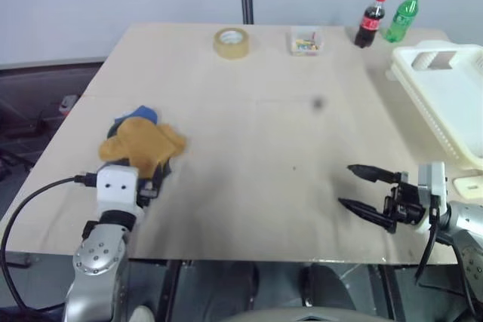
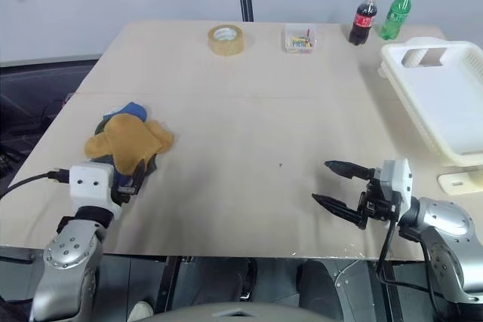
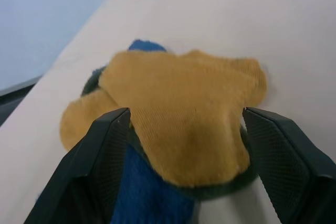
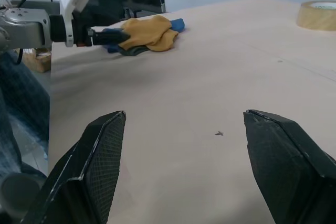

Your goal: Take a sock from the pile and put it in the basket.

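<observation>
The pile (image 1: 142, 145) of socks lies on the left side of the table, a mustard-yellow sock (image 3: 184, 108) on top of blue and dark ones. My left gripper (image 3: 186, 114) is open and level at the near edge of the pile. Its two black fingers (image 3: 100, 171) stand on either side of the yellow sock and are not closed on it. My right gripper (image 1: 347, 186) hangs open over bare table at the front right, holding nothing. The white slatted basket (image 1: 411, 56) stands at the table's right edge, beyond the right gripper.
At the back of the table are a roll of tape (image 1: 231, 42), a small clear box (image 1: 306, 41), a cola bottle (image 1: 369, 20) and a green bottle (image 1: 401, 16). A small white object (image 1: 468, 185) lies beside the basket's near end.
</observation>
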Controlling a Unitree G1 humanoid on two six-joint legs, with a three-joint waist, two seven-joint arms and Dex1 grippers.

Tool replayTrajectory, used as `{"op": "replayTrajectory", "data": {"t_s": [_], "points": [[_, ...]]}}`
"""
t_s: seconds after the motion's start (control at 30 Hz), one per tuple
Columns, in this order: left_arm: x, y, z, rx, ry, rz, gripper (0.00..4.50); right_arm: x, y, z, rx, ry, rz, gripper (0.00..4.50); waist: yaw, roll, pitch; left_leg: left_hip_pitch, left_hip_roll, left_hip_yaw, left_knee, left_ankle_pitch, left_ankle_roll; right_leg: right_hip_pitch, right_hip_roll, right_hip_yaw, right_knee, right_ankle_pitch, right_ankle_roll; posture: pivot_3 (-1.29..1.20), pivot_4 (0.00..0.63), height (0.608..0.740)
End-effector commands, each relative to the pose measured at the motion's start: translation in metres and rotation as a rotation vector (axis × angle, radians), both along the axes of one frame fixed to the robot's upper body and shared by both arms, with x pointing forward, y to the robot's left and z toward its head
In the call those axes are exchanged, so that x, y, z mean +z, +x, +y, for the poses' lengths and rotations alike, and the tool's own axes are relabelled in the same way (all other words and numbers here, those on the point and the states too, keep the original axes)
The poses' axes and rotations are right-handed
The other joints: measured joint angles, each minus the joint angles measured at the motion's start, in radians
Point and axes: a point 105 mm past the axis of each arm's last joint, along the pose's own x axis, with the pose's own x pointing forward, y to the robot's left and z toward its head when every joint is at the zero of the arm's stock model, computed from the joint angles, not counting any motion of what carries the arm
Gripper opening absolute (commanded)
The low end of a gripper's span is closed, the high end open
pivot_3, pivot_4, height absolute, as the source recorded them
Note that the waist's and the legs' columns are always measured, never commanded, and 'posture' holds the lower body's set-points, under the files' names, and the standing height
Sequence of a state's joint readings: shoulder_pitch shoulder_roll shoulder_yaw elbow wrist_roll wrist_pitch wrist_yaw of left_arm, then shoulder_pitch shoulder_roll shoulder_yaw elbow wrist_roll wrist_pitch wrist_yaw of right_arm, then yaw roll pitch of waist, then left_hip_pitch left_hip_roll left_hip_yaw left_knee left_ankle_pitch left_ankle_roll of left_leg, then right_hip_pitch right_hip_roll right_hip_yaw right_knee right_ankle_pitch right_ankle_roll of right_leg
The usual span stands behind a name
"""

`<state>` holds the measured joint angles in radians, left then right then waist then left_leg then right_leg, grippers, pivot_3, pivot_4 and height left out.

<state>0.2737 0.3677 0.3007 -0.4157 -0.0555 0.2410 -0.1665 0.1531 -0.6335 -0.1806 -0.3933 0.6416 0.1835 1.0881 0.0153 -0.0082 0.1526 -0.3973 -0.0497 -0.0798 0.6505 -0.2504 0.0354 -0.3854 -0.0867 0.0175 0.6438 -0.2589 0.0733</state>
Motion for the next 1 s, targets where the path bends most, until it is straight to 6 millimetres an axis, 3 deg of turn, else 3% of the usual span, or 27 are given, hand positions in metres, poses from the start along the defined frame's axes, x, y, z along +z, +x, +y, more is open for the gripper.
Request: {"op": "replayTrajectory", "data": {"t_s": [0.03,0.23,0.4,0.57,0.7,0.87,1.0], "points": [[0.001,0.000,0.001,-0.003,0.050,0.011,3.69,0.004,-0.002,0.002,0.006,0.004,-0.035,3.70,0.000,0.000,0.000,0.000,0.000,0.000,0.000,0.000,0.000,0.000,0.000,0.000,0.000,0.000,0.000,0.00,0.150,0.738],[-0.005,-0.002,0.003,-0.011,0.085,0.036,3.69,0.003,-0.002,0.001,-0.003,0.006,-0.033,3.70,0.000,0.000,0.000,0.000,0.000,0.000,0.000,0.000,0.000,0.000,-0.001,0.000,0.000,0.000,0.000,0.00,0.150,0.738],[-0.004,-0.001,0.002,-0.015,0.091,0.021,2.25,0.002,-0.002,0.003,-0.008,0.013,-0.036,3.70,0.000,0.000,0.000,0.000,0.000,0.000,0.000,0.000,0.000,0.000,-0.003,0.000,0.000,0.000,0.000,0.00,0.150,0.738],[-0.001,0.000,0.000,-0.022,0.086,0.003,0.05,0.001,-0.002,0.003,-0.013,0.013,-0.039,3.70,0.000,0.000,0.000,0.000,0.000,0.000,0.000,0.000,0.000,0.000,-0.003,0.000,0.000,0.000,0.000,0.00,0.150,0.738],[0.002,0.000,-0.005,-0.046,0.073,-0.020,0.05,0.001,-0.002,0.003,-0.014,0.014,-0.041,3.70,0.000,0.000,0.000,0.000,0.000,0.000,0.000,0.000,0.000,0.000,-0.003,0.000,0.000,0.000,0.000,0.00,0.150,0.738],[0.009,0.006,-0.032,-0.129,-0.062,-0.036,0.05,-0.002,0.000,0.002,-0.018,0.009,-0.039,3.70,0.001,0.000,0.000,0.000,0.000,0.000,0.000,0.000,0.000,0.000,-0.003,0.000,0.000,0.000,0.000,0.00,0.150,0.738],[0.003,0.010,-0.075,-0.271,-0.195,0.055,0.05,-0.002,0.002,0.002,-0.018,0.008,-0.041,3.70,0.000,0.000,0.000,0.000,0.000,0.000,0.000,0.000,0.000,0.000,-0.001,0.000,0.000,0.000,0.000,0.00,0.150,0.738]]}}
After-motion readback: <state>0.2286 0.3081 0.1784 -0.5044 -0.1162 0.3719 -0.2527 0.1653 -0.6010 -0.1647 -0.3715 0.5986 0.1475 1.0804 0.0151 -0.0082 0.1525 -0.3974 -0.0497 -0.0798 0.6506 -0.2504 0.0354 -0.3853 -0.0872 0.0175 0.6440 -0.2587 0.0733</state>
